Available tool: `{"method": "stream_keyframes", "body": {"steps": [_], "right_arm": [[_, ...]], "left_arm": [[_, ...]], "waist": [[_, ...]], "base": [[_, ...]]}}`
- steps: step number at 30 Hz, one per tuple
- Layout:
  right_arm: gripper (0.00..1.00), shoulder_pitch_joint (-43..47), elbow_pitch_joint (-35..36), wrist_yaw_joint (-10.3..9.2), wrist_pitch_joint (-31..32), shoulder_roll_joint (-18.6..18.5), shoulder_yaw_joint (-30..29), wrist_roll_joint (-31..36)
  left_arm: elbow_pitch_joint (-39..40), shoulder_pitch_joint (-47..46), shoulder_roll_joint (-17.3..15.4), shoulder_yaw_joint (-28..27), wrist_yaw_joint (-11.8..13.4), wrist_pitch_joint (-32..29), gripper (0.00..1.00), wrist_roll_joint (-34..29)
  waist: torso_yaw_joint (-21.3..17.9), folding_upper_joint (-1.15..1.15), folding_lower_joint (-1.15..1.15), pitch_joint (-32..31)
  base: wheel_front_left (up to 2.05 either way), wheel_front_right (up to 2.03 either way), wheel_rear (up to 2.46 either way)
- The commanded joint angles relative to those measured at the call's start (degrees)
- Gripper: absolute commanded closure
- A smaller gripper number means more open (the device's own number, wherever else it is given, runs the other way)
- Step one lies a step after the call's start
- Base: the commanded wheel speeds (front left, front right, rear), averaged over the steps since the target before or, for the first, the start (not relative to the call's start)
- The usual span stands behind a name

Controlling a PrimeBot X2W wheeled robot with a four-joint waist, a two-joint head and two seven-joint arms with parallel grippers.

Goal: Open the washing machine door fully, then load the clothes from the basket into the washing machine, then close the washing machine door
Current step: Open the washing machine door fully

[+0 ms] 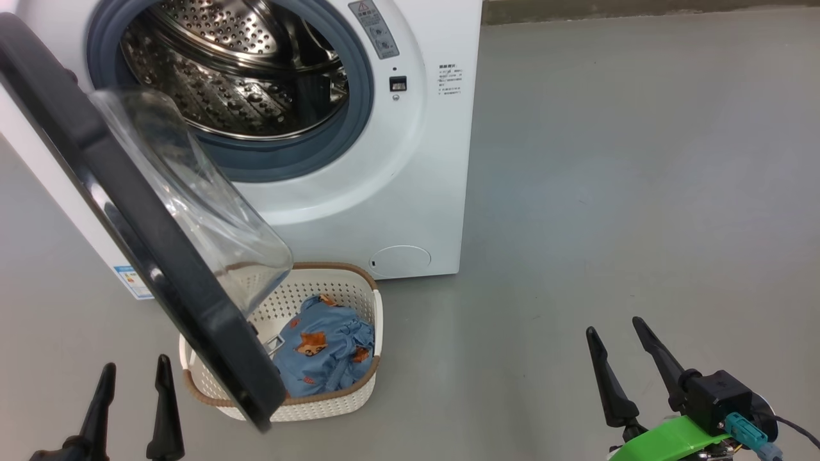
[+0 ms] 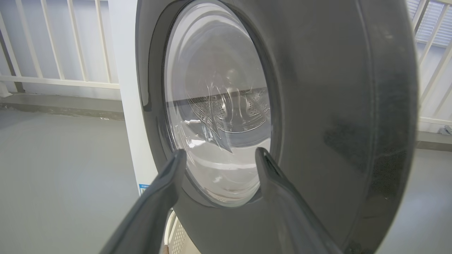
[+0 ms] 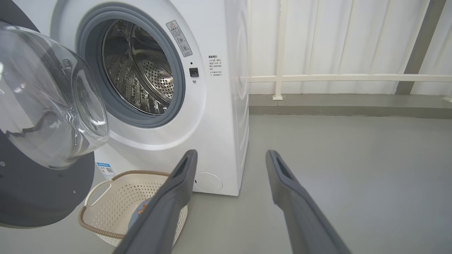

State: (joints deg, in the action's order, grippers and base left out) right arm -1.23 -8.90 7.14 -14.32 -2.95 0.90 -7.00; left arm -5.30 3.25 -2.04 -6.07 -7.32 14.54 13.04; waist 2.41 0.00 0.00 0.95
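The white washing machine (image 1: 410, 179) stands at the upper left with its steel drum (image 1: 243, 77) exposed. The washing machine door (image 1: 128, 211) is swung out towards me, and its black rim and clear glass bowl hang over the left part of the basket (image 1: 362, 390). The clothes (image 1: 327, 349), blue fabric with orange foxes, lie in the basket. My left gripper (image 1: 136, 365) is open, low and just left of the door's edge; in the left wrist view this gripper (image 2: 220, 151) faces the door's outer window (image 2: 219, 106). My right gripper (image 1: 614, 325) is open over bare floor, right of the basket. In the right wrist view that gripper (image 3: 231, 152) points at the machine's right corner, with the basket (image 3: 106, 211) to its left.
Grey floor (image 1: 640, 192) spreads wide to the machine's right. A white railing (image 3: 335, 77) on a concrete kerb runs behind the machine. A round flap (image 1: 400, 261) sits low on the machine's front, just behind the basket.
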Motion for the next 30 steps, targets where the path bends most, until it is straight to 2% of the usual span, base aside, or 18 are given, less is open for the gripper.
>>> {"method": "stream_keyframes", "body": {"steps": [1, 16, 17, 18, 19, 23, 30], "right_arm": [[0.0, -0.8, 1.3, 0.35, -0.7, 0.1, 1.1, -0.2], [0.0, -0.9, -0.3, 0.35, -0.7, 0.1, 1.6, -0.9], [0.0, -0.9, -0.5, 0.35, -0.7, 0.1, 1.7, -0.9], [0.0, -0.9, -0.5, 0.35, -0.7, 0.1, 1.7, -0.9], [0.0, -1.0, -0.6, 0.35, -0.7, 0.1, 1.7, -0.9], [0.0, -0.9, -0.6, 0.35, -0.7, 0.1, 1.6, -1.0], [0.0, -1.0, -0.8, 0.35, -0.7, 0.1, 1.7, -1.0]], "left_arm": [[1.1, -0.9, -0.8, -1.7, -0.2, 0.5, 0.0, -0.8], [1.3, -0.9, -0.8, -1.2, -0.2, 0.5, 0.0, -0.5], [1.3, -0.9, -0.8, -1.1, -0.2, 0.5, 0.11, -0.5], [1.1, -0.8, -0.8, -1.0, -0.2, 0.5, 0.61, -0.4], [1.0, -0.8, -0.8, -0.9, -0.2, 0.5, 1.0, 0.0], [2.0, -1.4, -0.8, -1.6, -0.2, 0.5, 1.0, 1.7], [11.0, -3.6, -0.8, -4.0, -0.2, 0.5, 1.0, 0.6]], "waist": [[0.0, 0.0, 0.0, 0.0], [0.2, 0.0, 0.0, 0.0], [0.2, 0.0, 0.0, -0.1], [0.2, 0.0, 0.0, -0.1], [0.3, 0.0, 0.0, -0.1], [0.4, 0.0, 0.0, -0.2], [0.5, 0.0, 0.0, -0.1]], "base": [[0.0, 0.0, 0.0], [0.0, 0.0, 0.0], [0.0, 0.0, 0.0], [0.0, 0.0, 0.0], [0.0, 0.0, 0.0], [0.0, 0.0, 0.0], [0.0, 0.0, 0.0]]}}
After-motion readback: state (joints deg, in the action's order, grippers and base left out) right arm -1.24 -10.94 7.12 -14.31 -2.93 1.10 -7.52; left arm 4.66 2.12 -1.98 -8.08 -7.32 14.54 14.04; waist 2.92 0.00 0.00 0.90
